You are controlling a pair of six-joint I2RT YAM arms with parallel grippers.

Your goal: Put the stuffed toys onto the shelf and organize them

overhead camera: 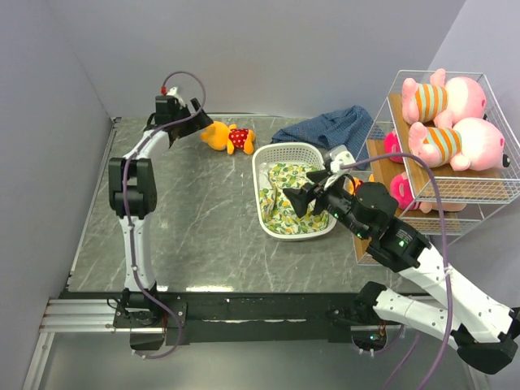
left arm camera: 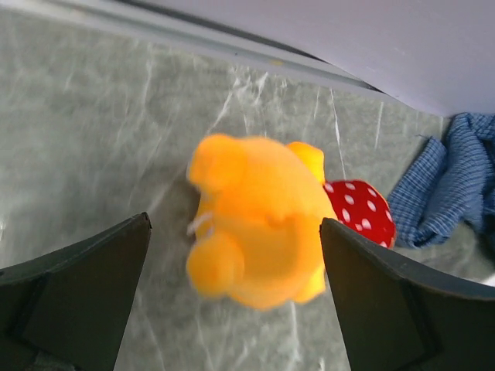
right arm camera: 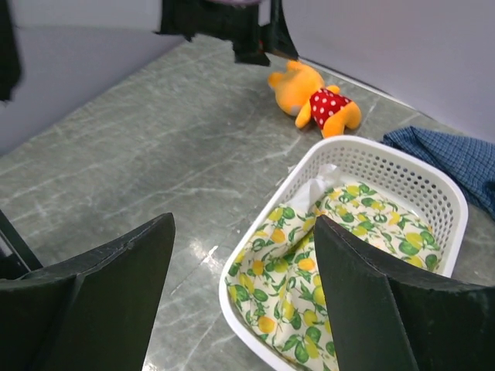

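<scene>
A yellow-orange bear in a red spotted shirt (overhead camera: 227,136) lies on the table at the back. My left gripper (overhead camera: 197,122) is open just above its head; in the left wrist view the bear (left arm camera: 259,220) lies between the spread fingers, untouched. It also shows in the right wrist view (right arm camera: 317,99). My right gripper (overhead camera: 302,200) is open and empty over the basket. Two pink pigs in orange-striped shirts (overhead camera: 451,97) (overhead camera: 457,142) lie on the top tier of the white wire shelf (overhead camera: 479,188). Pink dolls (overhead camera: 402,191) sit on the lower wooden tier.
A white slotted basket (overhead camera: 268,158) holds a lemon-print cloth (overhead camera: 288,199) mid-table; it shows in the right wrist view (right arm camera: 433,189). Blue fabric (overhead camera: 329,128) lies behind it, near the bear (left arm camera: 445,189). Walls close the back and left sides.
</scene>
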